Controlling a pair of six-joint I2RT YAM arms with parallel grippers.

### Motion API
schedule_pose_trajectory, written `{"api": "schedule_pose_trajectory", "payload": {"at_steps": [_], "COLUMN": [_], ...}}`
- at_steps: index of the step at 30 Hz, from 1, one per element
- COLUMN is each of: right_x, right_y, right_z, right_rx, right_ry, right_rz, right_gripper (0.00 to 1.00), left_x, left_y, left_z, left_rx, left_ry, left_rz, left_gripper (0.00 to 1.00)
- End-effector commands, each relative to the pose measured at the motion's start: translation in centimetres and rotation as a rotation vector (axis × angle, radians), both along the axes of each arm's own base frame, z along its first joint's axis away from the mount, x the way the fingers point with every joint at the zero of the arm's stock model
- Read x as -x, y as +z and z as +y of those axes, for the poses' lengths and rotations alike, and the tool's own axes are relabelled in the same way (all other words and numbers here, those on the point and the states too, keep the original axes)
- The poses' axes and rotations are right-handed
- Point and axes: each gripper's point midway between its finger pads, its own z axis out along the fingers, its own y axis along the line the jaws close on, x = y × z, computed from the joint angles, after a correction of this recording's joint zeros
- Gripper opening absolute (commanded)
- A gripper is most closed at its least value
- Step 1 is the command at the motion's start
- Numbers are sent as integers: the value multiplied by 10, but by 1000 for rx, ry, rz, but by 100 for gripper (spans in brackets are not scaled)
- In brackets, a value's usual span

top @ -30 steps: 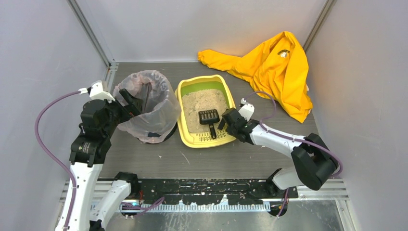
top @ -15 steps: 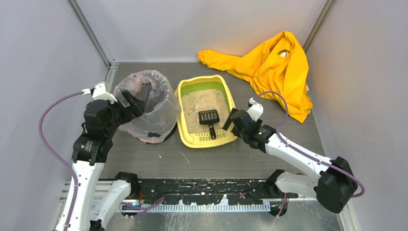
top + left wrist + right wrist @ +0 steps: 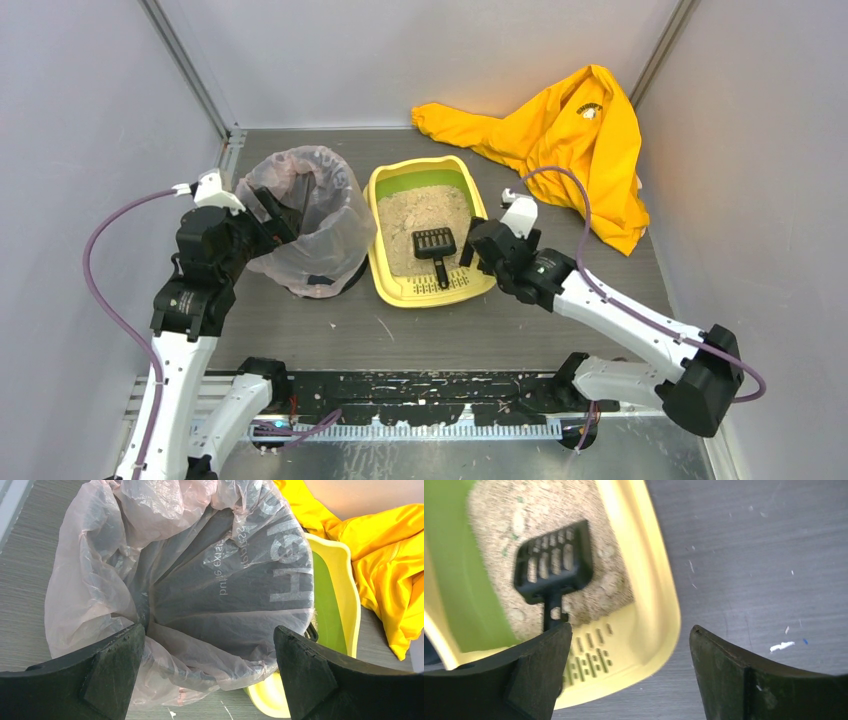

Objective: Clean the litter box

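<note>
The litter box [image 3: 379, 262] is a yellow tray with a green inner wall and beige litter, in the middle of the table. A small black slotted scoop [image 3: 434, 243] lies in the litter, its handle toward the slotted front lip. My right gripper [image 3: 471, 249] is open just off the box's front right corner. In the right wrist view, the right gripper [image 3: 630, 629] has that corner of the litter box [image 3: 647, 585] between its wide jaws, and the scoop [image 3: 555, 562] lies beyond the left finger. My left gripper [image 3: 270, 213] is open at the bin's left rim, holding nothing.
A round bin lined with a translucent bag [image 3: 306, 215] stands left of the box, touching it; in the left wrist view the bag [image 3: 200, 580] fills the middle of the frame. A yellow garment [image 3: 572, 140] lies at the back right. Side walls stand close on both sides.
The right arm's elbow has swung out to the right, and its gripper has shifted a little back along the box's right front corner. The left arm has barely moved.
</note>
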Motion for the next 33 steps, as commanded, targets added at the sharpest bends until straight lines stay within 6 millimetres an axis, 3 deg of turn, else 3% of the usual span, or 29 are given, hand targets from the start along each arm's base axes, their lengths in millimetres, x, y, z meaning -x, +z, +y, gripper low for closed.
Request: {"api": "schedule_pose_trajectory", "payload": {"at_steps": [1, 3, 6, 13, 22, 27, 33], "right_x": [-20, -28, -43, -67, -71, -66, -66], "right_y": [38, 42, 38, 3, -39, -64, -66], "right_z": [18, 37, 54, 87, 103, 110, 114], "right_rx": [78, 90, 172, 297, 264, 257, 235], "right_ry": [65, 138, 204, 318, 397, 424, 427], "right_rz": [-73, -66, -26, 97, 214, 274, 278], "right_gripper": [87, 81, 82, 88, 87, 80, 73], "left_x": [-4, -6, -8, -10, -18, -17, -17], "left_y": [8, 7, 8, 17, 1, 1, 0], "left_z": [1, 2, -3, -7, -6, -5, -5], "left_rx": [-38, -54, -53, -88, -118, -124, -124], "left_ry": [-15, -14, -41, -88, -97, -93, -95], "left_rz": [-18, -8, 1, 15, 55, 54, 59], "left_gripper": [100, 100, 100, 100, 100, 100, 100]}}
